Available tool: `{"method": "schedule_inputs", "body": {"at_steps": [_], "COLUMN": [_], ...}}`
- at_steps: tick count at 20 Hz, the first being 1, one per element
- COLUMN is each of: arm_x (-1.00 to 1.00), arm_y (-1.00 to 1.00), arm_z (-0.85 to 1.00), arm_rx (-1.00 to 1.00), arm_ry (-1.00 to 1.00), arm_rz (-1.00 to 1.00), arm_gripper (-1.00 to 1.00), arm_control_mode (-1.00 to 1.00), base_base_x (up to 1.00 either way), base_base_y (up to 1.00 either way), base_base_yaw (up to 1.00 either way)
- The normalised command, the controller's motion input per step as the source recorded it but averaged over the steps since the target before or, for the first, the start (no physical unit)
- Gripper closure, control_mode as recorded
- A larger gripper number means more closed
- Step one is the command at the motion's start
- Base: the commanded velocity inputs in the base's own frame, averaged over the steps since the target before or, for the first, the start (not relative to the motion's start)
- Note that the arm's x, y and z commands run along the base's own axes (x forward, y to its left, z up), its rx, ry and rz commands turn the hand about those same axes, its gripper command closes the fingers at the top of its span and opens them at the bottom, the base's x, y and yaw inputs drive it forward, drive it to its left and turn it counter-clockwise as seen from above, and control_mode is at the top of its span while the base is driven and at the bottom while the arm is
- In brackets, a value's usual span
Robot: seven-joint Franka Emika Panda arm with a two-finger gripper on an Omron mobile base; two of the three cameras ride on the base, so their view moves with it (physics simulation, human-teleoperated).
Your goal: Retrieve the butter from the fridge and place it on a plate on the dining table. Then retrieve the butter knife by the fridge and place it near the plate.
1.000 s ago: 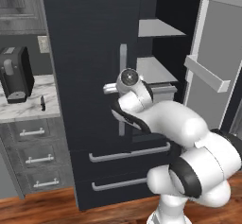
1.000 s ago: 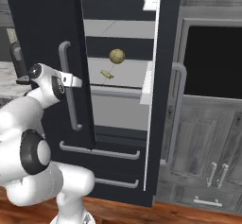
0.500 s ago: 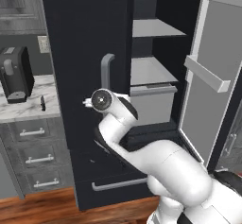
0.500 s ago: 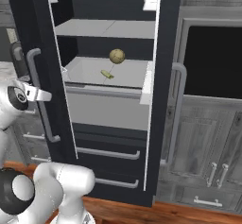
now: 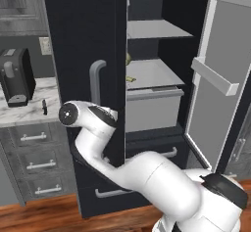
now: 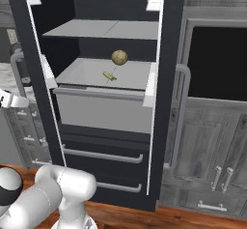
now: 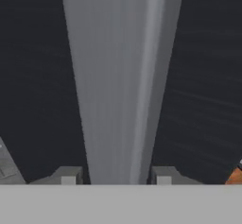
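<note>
Hand view sets the grey bar handle (image 7: 118, 81) of the fridge (image 5: 83, 45) straight ahead of the hand (image 7: 116, 176), running away from it between the two fingertips (image 7: 68, 175), one on each side. The tips sit just beside the bar; whether they press on it or stand a little off I cannot tell, so the hand may be grasping the handle or already loosened from it.

From the left base view the arm reaches across the front of the left door (image 5: 88, 79), its wrist low beside that door's handle. Both doors stand swung out, and the right base view looks straight into the open fridge.

The butter (image 6: 109, 76) lies on the lower shelf (image 6: 87, 76) inside, beyond the door the hand is at and off to the arm's right, deeper in than the hand. Its long axis runs slantwise across the shelf. A round tan ball (image 6: 119, 57) sits just behind it, near but apart.

My reading: the door is open far enough, and the coming move needs the hand off the handle, round the door's edge and in over the shelf.

A small knife (image 5: 44, 106) stands on the tabletop (image 5: 29, 109) to the arm's left of the fridge.
</note>
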Motion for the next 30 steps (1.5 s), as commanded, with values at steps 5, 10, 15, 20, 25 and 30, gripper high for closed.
{"method": "schedule_inputs", "body": {"at_steps": [5, 10, 15, 20, 25, 30], "arm_x": [-0.18, -0.22, -0.98, -1.00, -0.69, -0.44], "arm_y": [0.54, 0.19, -0.61, -1.00, -1.00, -1.00], "arm_z": [0.00, 0.00, 0.04, 0.01, 0.40, 0.57], "arm_rx": [-0.07, -0.04, 0.09, 0.33, 0.52, 0.50], "arm_ry": [0.00, 0.09, 0.06, -0.07, -0.09, 0.01], "arm_rz": [-0.17, 0.00, -0.03, 0.00, 0.03, 0.13], "arm_gripper": [-1.00, -1.00, -1.00, -1.00, -1.00, -1.00], "arm_control_mode": [-1.00, -1.00, -1.00, -1.00, -1.00, -1.00], "base_base_x": [0.00, 0.00, 0.00, 0.00, 0.00, 0.00], "base_base_y": [0.00, 0.00, 0.00, 0.00, 0.00, 0.00], "base_base_yaw": [0.00, 0.00, 0.00, 0.00, 0.00, 0.00]}}
